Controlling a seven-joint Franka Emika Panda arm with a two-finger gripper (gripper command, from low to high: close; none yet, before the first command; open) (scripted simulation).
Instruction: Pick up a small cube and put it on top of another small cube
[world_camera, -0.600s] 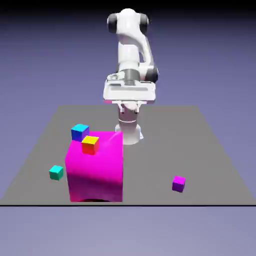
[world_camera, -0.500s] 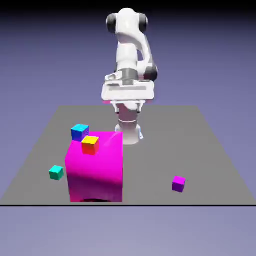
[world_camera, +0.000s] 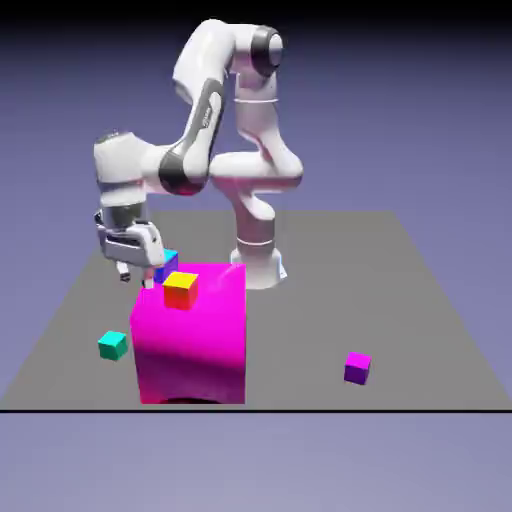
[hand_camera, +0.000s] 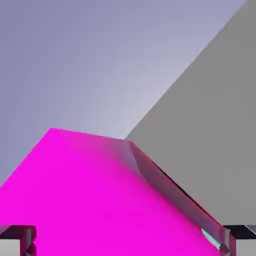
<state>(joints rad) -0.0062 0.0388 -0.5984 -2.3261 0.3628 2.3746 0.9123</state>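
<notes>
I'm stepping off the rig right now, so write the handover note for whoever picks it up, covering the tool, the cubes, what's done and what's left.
Tool: open, holding nothing, above the table near the magenta block.
Teal cube: on the table, at the exterior view's left of the block.
Blue cube: on top of the block, partly hidden by the tool and the yellow-and-red cube.
Done: tool is out on the teal cube's side; no pick or stack made.
Left: lower onto teal, grip, lift, set it on blue, release, back off.
</notes>
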